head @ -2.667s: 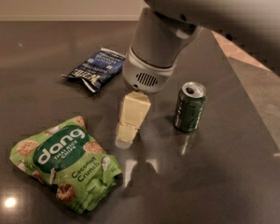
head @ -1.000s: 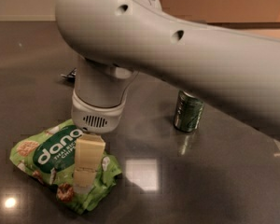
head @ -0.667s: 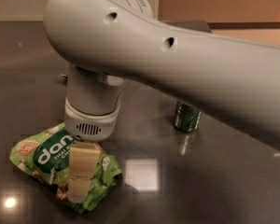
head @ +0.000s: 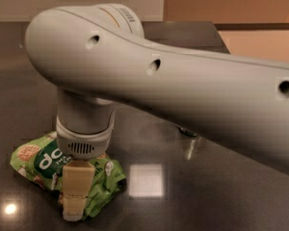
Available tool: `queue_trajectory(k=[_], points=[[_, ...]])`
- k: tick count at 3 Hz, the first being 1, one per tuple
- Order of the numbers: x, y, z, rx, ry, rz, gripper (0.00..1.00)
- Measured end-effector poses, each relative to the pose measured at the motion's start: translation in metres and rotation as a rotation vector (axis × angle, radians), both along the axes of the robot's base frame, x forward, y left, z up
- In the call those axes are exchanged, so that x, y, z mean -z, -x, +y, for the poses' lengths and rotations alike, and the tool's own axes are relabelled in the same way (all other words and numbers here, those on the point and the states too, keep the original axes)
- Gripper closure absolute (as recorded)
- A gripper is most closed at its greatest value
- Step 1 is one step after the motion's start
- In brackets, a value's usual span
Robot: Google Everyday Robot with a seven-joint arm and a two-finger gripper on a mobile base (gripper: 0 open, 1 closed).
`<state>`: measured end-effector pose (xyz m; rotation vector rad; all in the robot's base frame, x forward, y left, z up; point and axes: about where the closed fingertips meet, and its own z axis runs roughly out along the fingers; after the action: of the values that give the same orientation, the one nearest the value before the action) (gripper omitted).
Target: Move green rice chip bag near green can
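Bag: your chip bag lies at lower left on the table, long axis roughly 9 to 3 o'clock.
Gripper: your gripper is over the bag's right half; you cannot tell whether it is spread or pinching.
Can: nearly hidden behind the arm; what looks like the can base shows toward 2 o'clock of the bag.
Room: bare tabletop between them; far edge well apart at 12 o'clock.

1. The arm hides nearly all of the can; only a dark sliver of its base shows.
2. The gripper, toward the counter's near left corner, covers the chip bag's middle and part of its lettering.
3. The right edge cuts off the arm.
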<state>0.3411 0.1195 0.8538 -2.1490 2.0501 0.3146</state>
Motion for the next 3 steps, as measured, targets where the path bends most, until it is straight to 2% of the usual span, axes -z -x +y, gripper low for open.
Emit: queue_trajectory(k=[1, 3], points=[[0.002, 0.001, 0.002, -0.001, 0.009, -0.018, 0.18], [-0.002, -0.015, -0.005, 0.012, 0.010, -0.044, 0.65]])
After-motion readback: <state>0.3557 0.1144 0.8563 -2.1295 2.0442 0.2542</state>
